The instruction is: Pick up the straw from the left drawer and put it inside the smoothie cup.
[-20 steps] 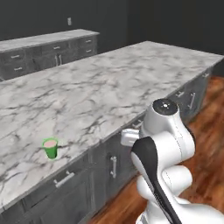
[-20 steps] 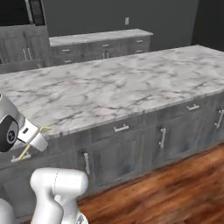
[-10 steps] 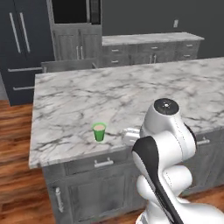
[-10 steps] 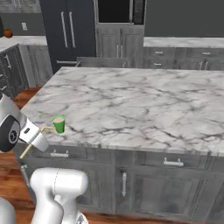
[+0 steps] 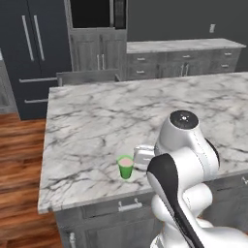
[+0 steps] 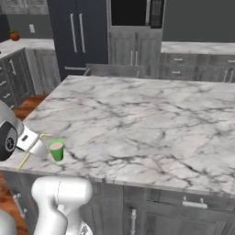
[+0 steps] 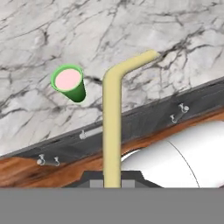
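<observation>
- While the wide white-and-grey veined marble counter [image 5: 97, 121] spreads across both base views, its dark-grey cabinet fronts with small silver bar handles [image 5: 130, 206] run along the near edge below.
- Next in size, the white jointed robot arm [image 5: 186, 160] rises folded in the lower right of the left base view, elbow high, its hand reaching left toward the counter's front edge.
- Down at the front of the counter stands the small bright green tapered smoothie cup [image 6: 56, 150], upright, pinkish-beige smoothie showing at its rim, set just in from the edge.
- Right beside it sits the two-finger gripper [image 6: 31, 141], clamped shut on the thin pale-yellow bent straw [image 7: 112, 127], close to the cup but not over it.
- Smallest of all, that straw: in the hand view its long shaft runs straight away from the fingers, then kinks toward the upper right, the tip hanging over the marble, apart from the cup.
</observation>
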You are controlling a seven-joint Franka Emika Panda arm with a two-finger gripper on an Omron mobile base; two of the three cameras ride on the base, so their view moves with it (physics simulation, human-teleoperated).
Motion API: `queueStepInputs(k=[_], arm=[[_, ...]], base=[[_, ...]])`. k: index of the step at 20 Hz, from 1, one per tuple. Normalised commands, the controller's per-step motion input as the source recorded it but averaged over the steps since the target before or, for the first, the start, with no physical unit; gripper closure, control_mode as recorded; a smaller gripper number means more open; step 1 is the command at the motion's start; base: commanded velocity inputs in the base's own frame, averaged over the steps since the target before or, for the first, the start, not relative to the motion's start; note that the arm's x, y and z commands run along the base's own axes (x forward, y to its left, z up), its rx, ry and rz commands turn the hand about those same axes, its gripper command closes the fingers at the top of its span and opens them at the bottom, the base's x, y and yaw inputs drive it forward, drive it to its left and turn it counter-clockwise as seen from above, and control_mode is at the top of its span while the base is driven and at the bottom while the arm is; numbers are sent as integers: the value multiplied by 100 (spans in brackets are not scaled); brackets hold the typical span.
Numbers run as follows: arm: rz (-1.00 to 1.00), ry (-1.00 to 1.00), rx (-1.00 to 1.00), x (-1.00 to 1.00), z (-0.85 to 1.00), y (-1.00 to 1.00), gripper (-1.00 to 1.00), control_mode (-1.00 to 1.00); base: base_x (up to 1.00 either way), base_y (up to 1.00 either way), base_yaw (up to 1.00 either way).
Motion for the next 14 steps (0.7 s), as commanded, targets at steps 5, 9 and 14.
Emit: queueStepInputs(k=[5, 9, 14], arm=[[0, -12, -3, 13, 0, 8, 100, -100], [21, -30, -2, 56, 1, 0, 100, -100], [53, -9, 6, 84, 9, -20, 100, -100]], base=[[15, 19, 0], [0, 0, 0], [0, 0, 0]])
